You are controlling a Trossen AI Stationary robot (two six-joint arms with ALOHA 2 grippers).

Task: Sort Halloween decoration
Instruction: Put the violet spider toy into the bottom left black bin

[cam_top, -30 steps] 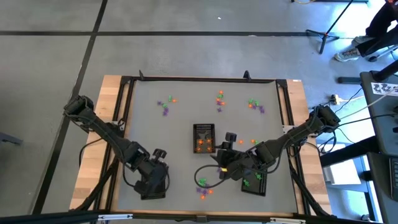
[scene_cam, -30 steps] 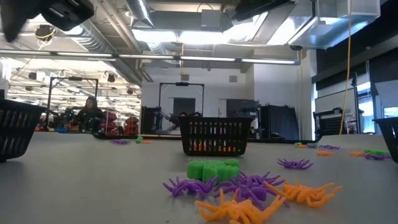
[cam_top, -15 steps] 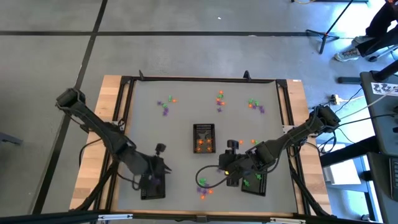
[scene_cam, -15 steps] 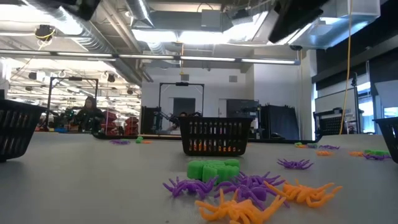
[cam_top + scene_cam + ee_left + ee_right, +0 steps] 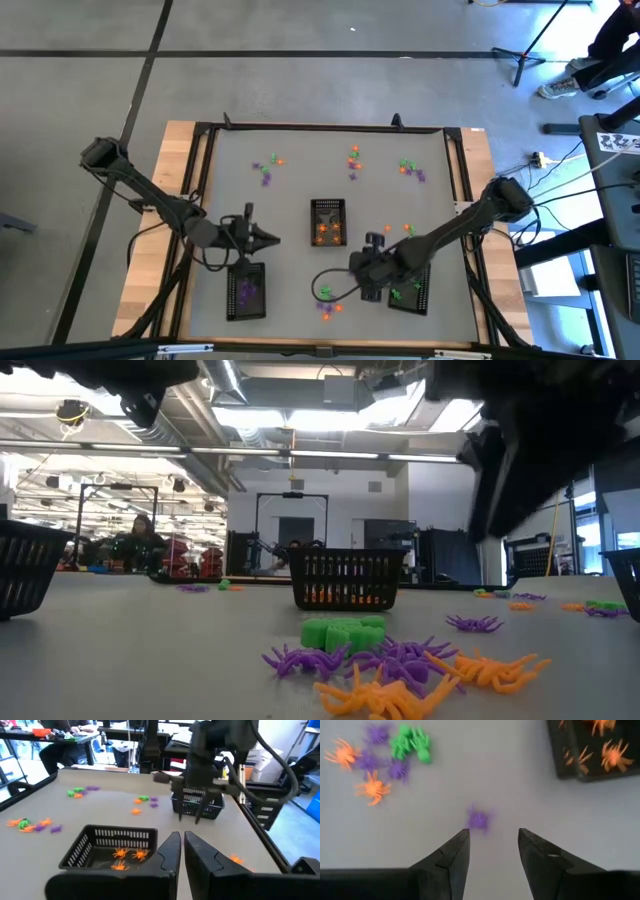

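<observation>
A single purple spider (image 5: 478,819) lies on the grey table (image 5: 300,190) just in front of the right gripper (image 5: 492,842), a little nearer to one finger than to the other, not touching either — the fingers stand apart with nothing between them. Farther off from it sits a small heap of spiders (image 5: 382,757) in orange, purple and green, and the middle basket (image 5: 327,221) with orange spiders inside is at the other side. The right arm reaches low over the table's front part, its gripper between this basket and the green-filled basket (image 5: 410,290). The left gripper (image 5: 268,238) hangs above the table beside the left basket (image 5: 246,291), which holds purple spiders; its fingers are nearly together and hold nothing. More spiders (image 5: 355,158) lie scattered near the table's far edge.
</observation>
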